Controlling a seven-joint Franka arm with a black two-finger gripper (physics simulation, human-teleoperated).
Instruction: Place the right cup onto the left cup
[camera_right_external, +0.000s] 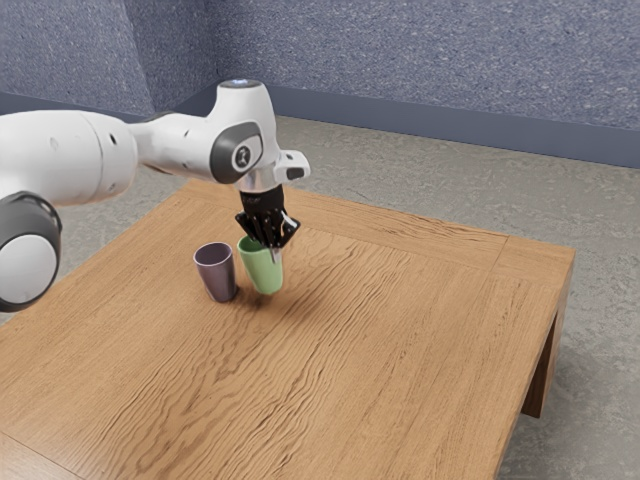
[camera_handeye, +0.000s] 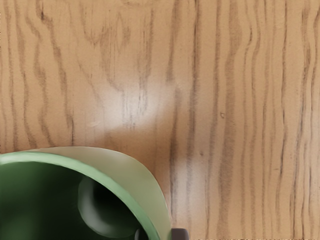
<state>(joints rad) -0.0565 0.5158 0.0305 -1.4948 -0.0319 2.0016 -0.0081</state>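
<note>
Reaching in from the exterior view's left, the arm (camera_right_external: 65, 155) ran roughly level above the counter (camera_right_external: 400, 350), then bent at its wrist joint (camera_right_external: 240, 155) so that the last white link (camera_right_external: 245, 105) stood nearly upright. Below it, the black tool (camera_right_external: 270, 249) pointed down at the rim of the green cup (camera_right_external: 264, 272), its body a little above the opening.

The tool was closed on the cup's wall, with one finger inside the rim and the other (camera_handeye: 180, 234) against the outside. The two were set narrowly apart, by no more than the wall between them. In the wrist view the green cup's mouth opened toward the camera, its dark inside and part of its rounded bottom in sight.

The green cup was upright, or close to it, with a soft shadow by its base; whether it touched the counter could not be told. The purple cup (camera_right_external: 217, 275) stood upright on the counter just beside it, mouth up, on the side toward the exterior view's left.
</note>
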